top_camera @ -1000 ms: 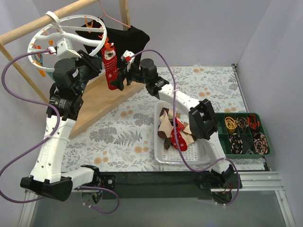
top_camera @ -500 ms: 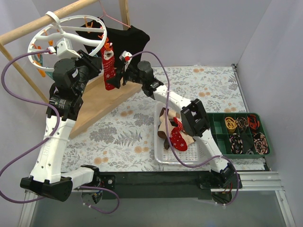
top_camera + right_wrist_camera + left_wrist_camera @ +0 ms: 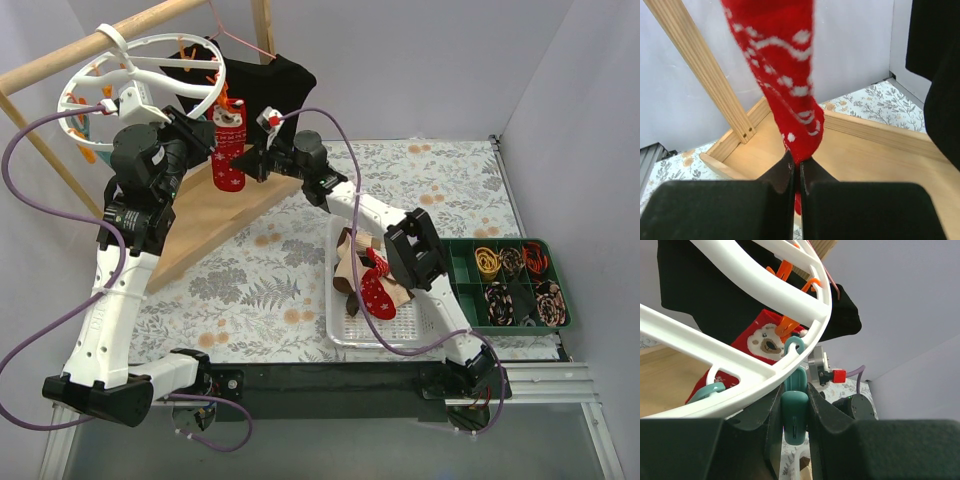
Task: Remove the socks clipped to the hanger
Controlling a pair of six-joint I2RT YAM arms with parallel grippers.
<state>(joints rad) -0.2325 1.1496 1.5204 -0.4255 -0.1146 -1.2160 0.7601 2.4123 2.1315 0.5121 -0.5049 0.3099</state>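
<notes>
Floral cloth covers the table [image 3: 250, 290]; at back left the hanger [image 3: 690, 342] hangs on a wooden rail [image 3: 60, 62]. I see my left gripper [image 3: 795, 405] closed around a teal clip [image 3: 794, 422]. My right gripper [image 3: 800, 170] pinches the side edge of a red sock [image 3: 229, 150] dangling from an orange clip [image 3: 785, 325]. Other socks [image 3: 372, 285] lie in the basket [image 3: 333, 295].

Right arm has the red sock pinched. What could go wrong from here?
The right gripper pinches the sock only at its side edge, so it may slip out when pulled. The orange clip grips the sock's top; pulling could drag the hanger along, since the left gripper holds just a teal clip.
</notes>
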